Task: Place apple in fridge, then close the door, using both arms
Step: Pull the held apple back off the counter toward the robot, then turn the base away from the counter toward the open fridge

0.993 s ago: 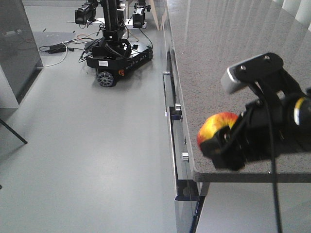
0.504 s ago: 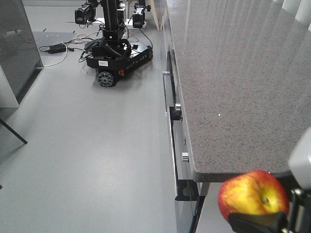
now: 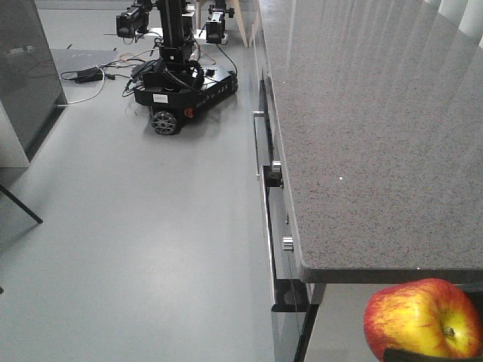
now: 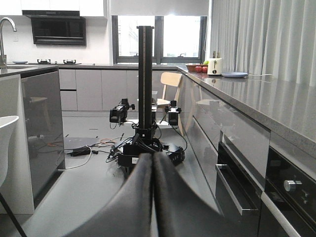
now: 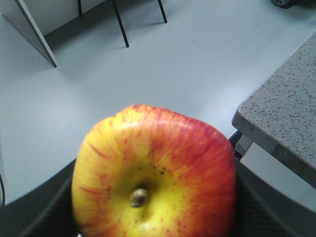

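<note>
A speckled grey stone bench [image 3: 362, 136] runs beside a pale grey floor [image 3: 136, 249] in a kitchen-like room. One apple [image 3: 423, 320] (red with yellow streaks, its stem facing the wrist camera) hangs off the bench, just past the near corner and over the floor. It is clamped between the dark fingers [image 5: 44, 207] of the right end effector [image 5: 155, 217]. The left end effector [image 4: 152, 197] has its fingers pressed together on nothing. One wheeled robot [image 3: 177, 83] stands on the floor, left of the bench's far stretch. Two knobs [image 3: 276, 167] show on the bench's front.
</note>
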`<state>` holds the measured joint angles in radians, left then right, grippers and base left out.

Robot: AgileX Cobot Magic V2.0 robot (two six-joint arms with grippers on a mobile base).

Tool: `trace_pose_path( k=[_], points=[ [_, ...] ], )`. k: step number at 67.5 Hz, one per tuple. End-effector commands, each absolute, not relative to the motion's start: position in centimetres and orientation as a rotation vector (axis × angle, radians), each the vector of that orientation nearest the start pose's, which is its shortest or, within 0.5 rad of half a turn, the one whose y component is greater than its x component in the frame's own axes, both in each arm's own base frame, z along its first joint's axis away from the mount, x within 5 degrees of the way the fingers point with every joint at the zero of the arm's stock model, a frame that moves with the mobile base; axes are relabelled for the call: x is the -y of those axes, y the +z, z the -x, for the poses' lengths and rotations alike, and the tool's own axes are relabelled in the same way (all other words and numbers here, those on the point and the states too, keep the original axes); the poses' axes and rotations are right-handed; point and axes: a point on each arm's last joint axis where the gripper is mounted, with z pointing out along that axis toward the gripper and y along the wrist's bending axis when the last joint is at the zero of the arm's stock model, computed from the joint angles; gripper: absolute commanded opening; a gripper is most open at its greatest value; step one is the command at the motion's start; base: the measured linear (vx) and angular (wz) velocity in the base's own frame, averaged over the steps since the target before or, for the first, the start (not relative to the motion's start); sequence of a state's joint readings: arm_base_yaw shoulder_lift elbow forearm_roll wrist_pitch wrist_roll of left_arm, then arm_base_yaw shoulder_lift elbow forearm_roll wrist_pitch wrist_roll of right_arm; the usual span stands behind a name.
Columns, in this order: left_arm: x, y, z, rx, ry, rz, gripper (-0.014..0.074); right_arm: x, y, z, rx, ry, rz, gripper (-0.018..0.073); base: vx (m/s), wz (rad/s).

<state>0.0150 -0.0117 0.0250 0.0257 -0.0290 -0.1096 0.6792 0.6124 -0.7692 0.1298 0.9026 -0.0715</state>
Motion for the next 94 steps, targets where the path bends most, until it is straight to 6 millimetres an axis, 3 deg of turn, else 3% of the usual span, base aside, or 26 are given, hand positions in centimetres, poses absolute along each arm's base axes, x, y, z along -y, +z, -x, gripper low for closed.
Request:
trace_pose_path(
  k=[1, 61, 94],
  points=[
    [-0.04, 20.6, -5.54, -1.404, -0.075, 0.076, -0.0006, -7.21, 35.7, -7.53, -2.033, 0.508, 0.762, 0.0344, 0.0, 0.0],
    [-0.04, 20.6, -5.54, -1.404, -0.075, 0.076, -0.0006, -7.24, 35.7, -7.51, -2.034, 0.515, 0.761, 0.0344, 0.0, 0.02],
    [-0.04, 20.6, -5.54, -1.404, -0.075, 0.076, -0.0006, -7.24, 35.7, -7.51, -2.034, 0.514, 0.761, 0.0344, -0.02, 0.39]
  ],
)
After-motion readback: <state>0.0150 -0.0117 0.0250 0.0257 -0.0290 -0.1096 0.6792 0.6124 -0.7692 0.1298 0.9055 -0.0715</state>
